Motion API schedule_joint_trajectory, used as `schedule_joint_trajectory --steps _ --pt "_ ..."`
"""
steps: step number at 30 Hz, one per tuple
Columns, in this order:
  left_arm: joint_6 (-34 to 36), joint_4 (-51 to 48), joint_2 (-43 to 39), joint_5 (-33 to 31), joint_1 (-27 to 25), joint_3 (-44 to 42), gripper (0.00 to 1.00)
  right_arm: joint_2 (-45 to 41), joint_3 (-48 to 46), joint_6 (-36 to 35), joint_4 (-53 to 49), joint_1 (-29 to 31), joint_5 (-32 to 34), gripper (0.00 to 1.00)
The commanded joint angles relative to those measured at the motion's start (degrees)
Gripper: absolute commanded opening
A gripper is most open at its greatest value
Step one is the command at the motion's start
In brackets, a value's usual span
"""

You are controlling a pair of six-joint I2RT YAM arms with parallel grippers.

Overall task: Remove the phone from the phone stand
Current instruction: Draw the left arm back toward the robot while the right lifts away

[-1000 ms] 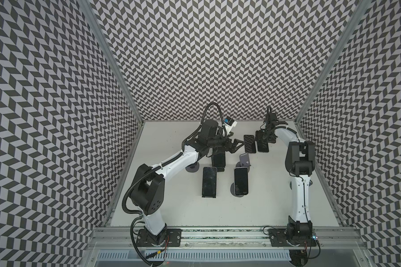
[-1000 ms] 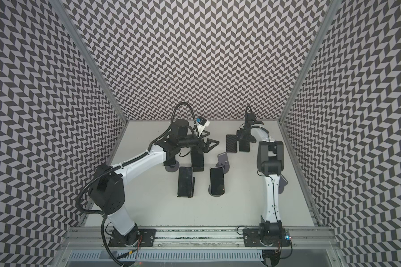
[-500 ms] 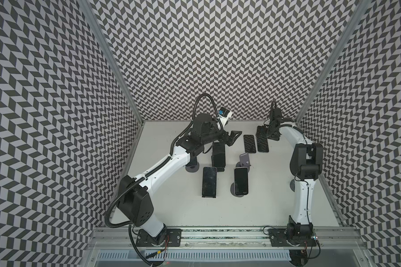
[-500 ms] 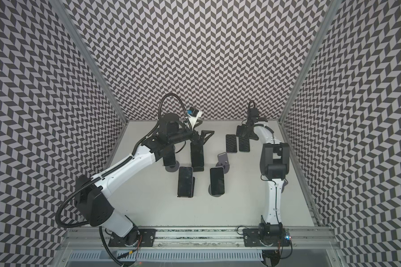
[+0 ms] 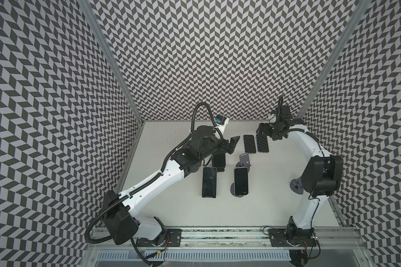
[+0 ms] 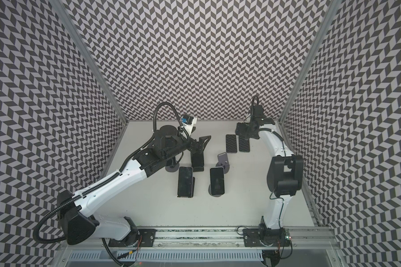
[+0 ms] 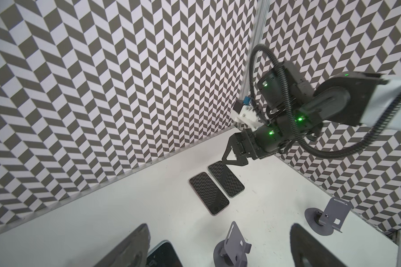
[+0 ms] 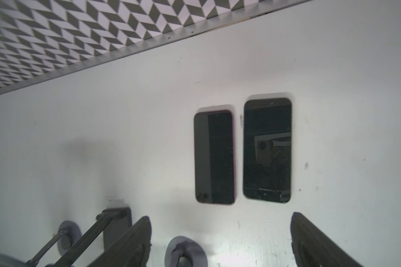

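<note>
Near the worktop's middle, one phone (image 5: pixel 240 181) is leaning on a grey stand (image 5: pixel 232 188), and a second phone (image 5: pixel 209 182) is leaning on a black stand (image 6: pixel 193 186). We are judging each stiff, fairly light, slick and glass-fronted, so we are advising a hold across the long side edges, above the stand's lip. We are finding no readable brand, label or writing. The left gripper (image 5: pixel 232 145) and right gripper (image 5: pixel 263 133) are gaping wide, holding nothing.
</note>
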Motion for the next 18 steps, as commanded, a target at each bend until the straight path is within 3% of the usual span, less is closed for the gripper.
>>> schedule_joint_trajectory --steps 1,9,18 --pt "-4.6 -4.6 -3.2 -6.3 -1.1 -2.0 0.94 -6.0 -4.1 2.3 3.1 2.5 -4.0 0.91" --pt "-11.1 -12.3 -10.6 -13.6 -2.9 -8.8 0.93 -19.4 -14.2 6.2 5.8 11.8 -5.5 0.89" --pt "-19.9 -19.5 -16.2 -19.3 -5.4 -14.1 0.92 -28.5 -17.6 9.8 8.8 15.7 -6.1 0.86"
